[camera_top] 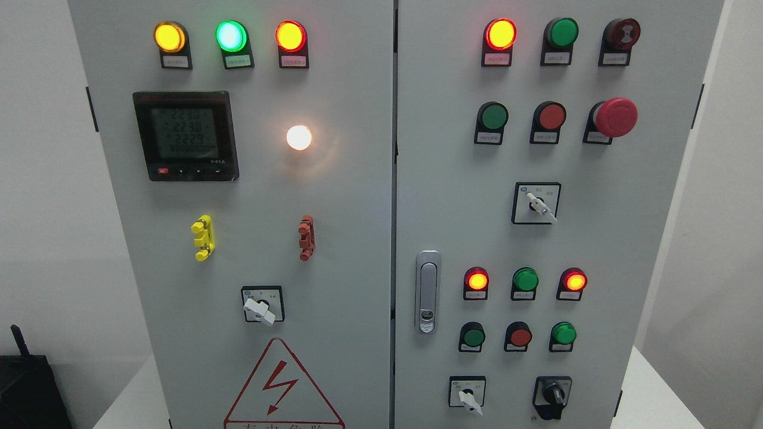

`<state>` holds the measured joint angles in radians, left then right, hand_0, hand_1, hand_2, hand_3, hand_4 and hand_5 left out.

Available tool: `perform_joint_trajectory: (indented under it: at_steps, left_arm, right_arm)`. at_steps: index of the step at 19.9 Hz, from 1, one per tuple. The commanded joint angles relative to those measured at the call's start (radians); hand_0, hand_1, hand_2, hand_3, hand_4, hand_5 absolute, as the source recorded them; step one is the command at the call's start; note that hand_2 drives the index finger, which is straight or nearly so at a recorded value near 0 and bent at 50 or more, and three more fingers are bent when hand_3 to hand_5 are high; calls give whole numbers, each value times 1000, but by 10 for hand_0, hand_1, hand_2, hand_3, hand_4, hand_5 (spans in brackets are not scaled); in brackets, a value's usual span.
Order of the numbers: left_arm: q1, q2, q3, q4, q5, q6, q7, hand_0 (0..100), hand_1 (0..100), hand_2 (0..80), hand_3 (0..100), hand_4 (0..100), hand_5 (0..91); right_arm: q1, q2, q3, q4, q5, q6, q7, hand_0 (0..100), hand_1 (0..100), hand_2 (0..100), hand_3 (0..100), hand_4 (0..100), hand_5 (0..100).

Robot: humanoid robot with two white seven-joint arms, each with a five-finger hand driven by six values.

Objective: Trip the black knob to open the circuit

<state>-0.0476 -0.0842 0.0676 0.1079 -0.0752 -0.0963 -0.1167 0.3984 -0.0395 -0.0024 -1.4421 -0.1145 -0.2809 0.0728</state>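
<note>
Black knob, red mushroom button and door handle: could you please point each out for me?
black knob (552, 394), head view, on its centre grip
red mushroom button (616, 117), head view, on its cap
door handle (427, 291), head view, on its lever

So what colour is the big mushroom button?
Red: the mushroom button shows best in the head view.

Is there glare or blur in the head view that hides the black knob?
Head view: the white lamp blooms and washes the panel around it; the label print is too soft to read; the black knob at lower right is sharp and evenly lit, glare-free.
</note>
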Motion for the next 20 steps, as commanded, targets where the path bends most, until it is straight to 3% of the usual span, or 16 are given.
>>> perform_joint_trajectory:
  at_steps: [1, 7, 14, 16, 18, 20]
  left_arm:
    - [0, 0, 0, -25, 0, 0, 0, 120, 389, 0, 0, 0, 0]
    - [0, 0, 0, -25, 0, 0, 0, 120, 389, 0, 0, 0, 0]
    - [0, 0, 0, -25, 0, 0, 0, 120, 389, 0, 0, 0, 0]
    - [0, 0, 0, -25, 0, 0, 0, 120, 389, 0, 0, 0, 0]
    - [0, 0, 0, -27, 0, 0, 0, 120, 389, 0, 0, 0, 0]
    - [0, 0, 0, -25, 0, 0, 0, 120, 389, 0, 0, 0, 0]
  right_arm:
    - [4, -13, -73, -293, -1, -1, 1, 0, 241, 0, 711, 629, 432]
    - [-30, 0, -91, -324, -4, -1, 1, 0, 228, 0, 846, 763, 638]
    - [-93, 6, -113, -357, -7, 2, 1, 0, 209, 0, 875, 798, 680]
    - [-105, 32, -123, -362, -7, 0, 2, 0, 202, 0, 884, 804, 692]
    - [-134, 82, -142, -363, -4, 0, 8, 0, 195, 0, 887, 809, 698]
    - [-159, 99, -156, -362, 1, 3, 12, 0, 191, 0, 898, 818, 717]
